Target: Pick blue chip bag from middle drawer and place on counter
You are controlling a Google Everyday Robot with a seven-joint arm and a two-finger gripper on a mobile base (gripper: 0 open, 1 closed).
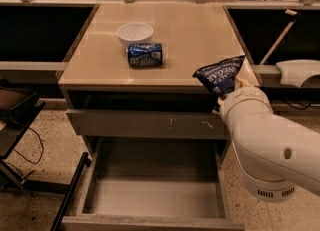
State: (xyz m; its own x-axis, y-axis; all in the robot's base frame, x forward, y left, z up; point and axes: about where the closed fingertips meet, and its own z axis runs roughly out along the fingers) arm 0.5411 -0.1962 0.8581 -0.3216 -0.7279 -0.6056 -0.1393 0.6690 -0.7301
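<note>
The gripper [226, 94] pinches the blue chip bag [219, 75] over the near right corner of the counter [190, 35], ready to drop it.

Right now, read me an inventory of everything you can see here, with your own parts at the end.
counter: one, glossy beige, top of the grey cabinet
bowl: one, white, on the counter's rear left
soda can: one, blue, lying on its side just in front of the bowl
blue chip bag: one, dark blue with white lettering, held over the counter's front right corner
scuffed drawer front: one, grey, below the counter
middle drawer: one, grey, pulled open beneath the scuffed drawer front
arm: one, white, reaching in from the lower right
gripper: one, mostly hidden at the arm's tip, shut on the blue chip bag's lower end
</note>
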